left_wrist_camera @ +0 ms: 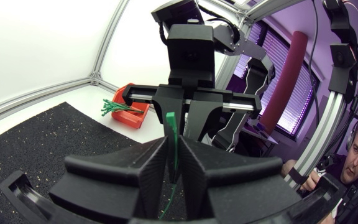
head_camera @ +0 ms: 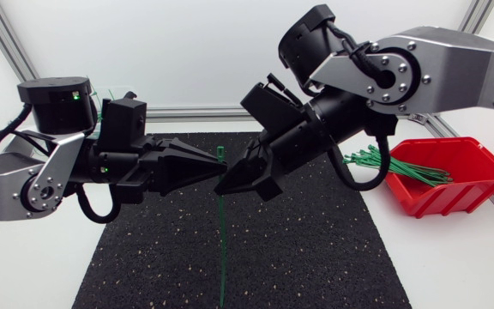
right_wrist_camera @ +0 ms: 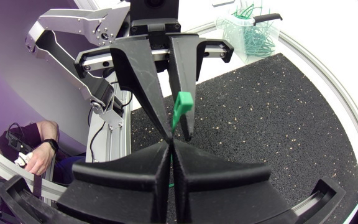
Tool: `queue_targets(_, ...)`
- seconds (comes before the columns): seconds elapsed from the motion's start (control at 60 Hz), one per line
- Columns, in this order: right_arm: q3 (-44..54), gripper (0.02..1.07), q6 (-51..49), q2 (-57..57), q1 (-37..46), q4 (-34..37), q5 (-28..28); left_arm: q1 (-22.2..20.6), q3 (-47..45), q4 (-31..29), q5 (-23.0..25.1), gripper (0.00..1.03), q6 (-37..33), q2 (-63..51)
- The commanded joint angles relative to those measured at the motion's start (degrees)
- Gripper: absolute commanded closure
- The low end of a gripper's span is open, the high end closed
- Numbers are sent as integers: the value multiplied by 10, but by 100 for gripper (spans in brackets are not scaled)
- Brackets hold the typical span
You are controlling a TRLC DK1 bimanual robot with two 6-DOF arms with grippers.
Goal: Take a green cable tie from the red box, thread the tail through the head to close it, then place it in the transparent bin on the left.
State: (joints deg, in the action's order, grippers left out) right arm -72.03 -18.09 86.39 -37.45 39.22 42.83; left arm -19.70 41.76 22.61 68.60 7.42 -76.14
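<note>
Left tool (head_camera: 219, 166) and right tool (head_camera: 221, 186) both pinch the green cable tie (head_camera: 221, 245) above the black mat (head_camera: 316, 249).

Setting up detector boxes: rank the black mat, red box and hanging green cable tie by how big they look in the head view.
1. black mat
2. red box
3. hanging green cable tie, long but very thin

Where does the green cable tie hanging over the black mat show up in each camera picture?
Head view: the cable tie is at the middle, its tail hanging down over the mat.
Left wrist view: it runs between the left gripper fingers, its head ahead of them.
Right wrist view: its head shows just ahead of the right gripper.
Shared landmark: the black speckled mat, in all three.
</note>
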Motion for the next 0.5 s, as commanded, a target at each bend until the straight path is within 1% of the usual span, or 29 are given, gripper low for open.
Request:
queue_targets(0.0, 11, 102, -10, 8, 0, 0, 4, -3, 4, 12, 9, 94, -8, -5)
queue_targets(0.367, 21, 102, -10, 4, 4, -5, 3, 2, 3, 14, 9, 95, -7, 2)
queue_targets(0.483, 26, 102, -10, 2, 4, -7, 2, 2, 4, 15, 8, 96, -7, 2)
